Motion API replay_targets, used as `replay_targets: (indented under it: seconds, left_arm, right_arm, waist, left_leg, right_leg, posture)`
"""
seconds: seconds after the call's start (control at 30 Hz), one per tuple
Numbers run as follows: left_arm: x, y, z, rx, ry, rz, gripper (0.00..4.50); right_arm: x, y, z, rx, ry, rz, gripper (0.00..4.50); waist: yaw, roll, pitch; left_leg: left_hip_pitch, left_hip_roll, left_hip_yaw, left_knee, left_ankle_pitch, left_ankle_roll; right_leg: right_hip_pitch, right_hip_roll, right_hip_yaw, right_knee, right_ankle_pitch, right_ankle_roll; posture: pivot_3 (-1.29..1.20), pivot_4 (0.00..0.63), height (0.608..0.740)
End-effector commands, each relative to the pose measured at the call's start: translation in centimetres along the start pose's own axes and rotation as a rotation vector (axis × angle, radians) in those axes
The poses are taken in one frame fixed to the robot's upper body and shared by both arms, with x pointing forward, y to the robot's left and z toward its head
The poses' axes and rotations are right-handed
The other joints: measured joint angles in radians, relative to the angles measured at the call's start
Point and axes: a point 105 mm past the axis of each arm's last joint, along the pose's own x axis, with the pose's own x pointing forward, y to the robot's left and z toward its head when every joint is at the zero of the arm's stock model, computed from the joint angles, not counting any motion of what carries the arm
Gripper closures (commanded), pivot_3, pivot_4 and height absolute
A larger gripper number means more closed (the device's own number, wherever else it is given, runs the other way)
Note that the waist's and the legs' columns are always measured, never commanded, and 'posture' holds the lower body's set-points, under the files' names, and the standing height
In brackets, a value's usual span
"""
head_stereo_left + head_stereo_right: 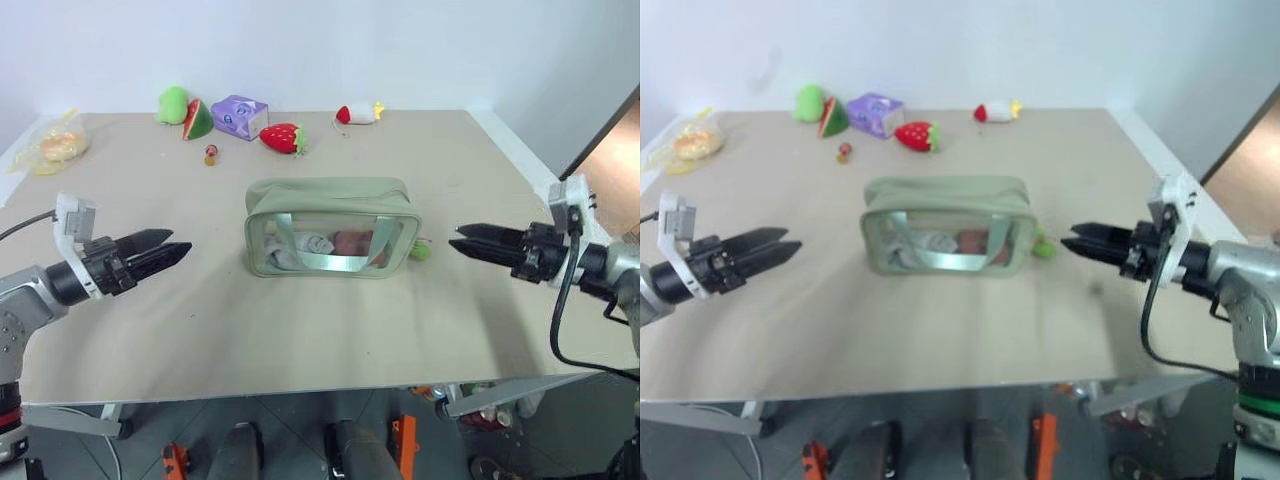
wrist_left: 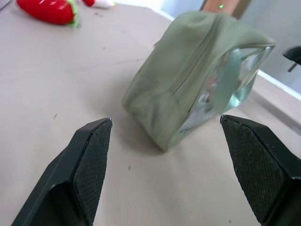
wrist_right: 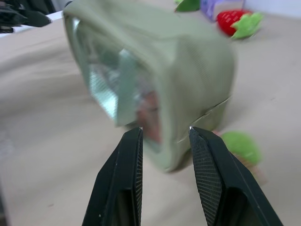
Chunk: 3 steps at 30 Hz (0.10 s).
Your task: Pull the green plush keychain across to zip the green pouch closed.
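1. I see the green pouch (image 1: 331, 229) standing mid-table (image 1: 300, 330), zipper run shut along its top; the green plush keychain (image 1: 420, 251) lies on the table at its right end.
2. My left gripper (image 1: 178, 248) hangs apart from the pouch's left end, jaws spread wide, empty.
3. My right gripper (image 1: 460, 238) points at the keychain end, near it but apart, jaws partly parted, holding nothing.
4. Bare tabletop lies around the pouch; other items sit near the far edge.
5. My right wrist view shows the keychain (image 3: 241, 147) resting by the pouch's corner.
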Motion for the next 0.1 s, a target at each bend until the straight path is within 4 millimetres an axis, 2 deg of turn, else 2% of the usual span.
replay_targets:
  seconds: [0.03,0.1]
  left_arm:
    - [0.03,-0.34,0.92,0.009,-0.057,-0.013,0.68]
    - [0.31,-0.16,0.64,-0.003,-0.063,-0.009,0.68]
  right_arm:
    - [-0.65,0.57,1.19,-0.039,-0.037,-0.034,2.94]
    - [-0.55,0.58,0.83,-0.029,-0.034,-0.044,2.94]
  waist:
    - [0.000,0.000,0.000]
    - [0.000,0.000,0.000]
  left_leg:
    - [0.000,0.000,0.000,0.000,0.000,0.000]
    - [0.000,0.000,0.000,0.000,0.000,0.000]
  right_leg:
    - [0.000,0.000,0.000,0.000,0.000,0.000]
    - [0.000,0.000,-0.001,-0.001,0.000,0.000]
  posture:
    - [0.00,0.150,0.740]
    - [0.00,0.150,0.740]
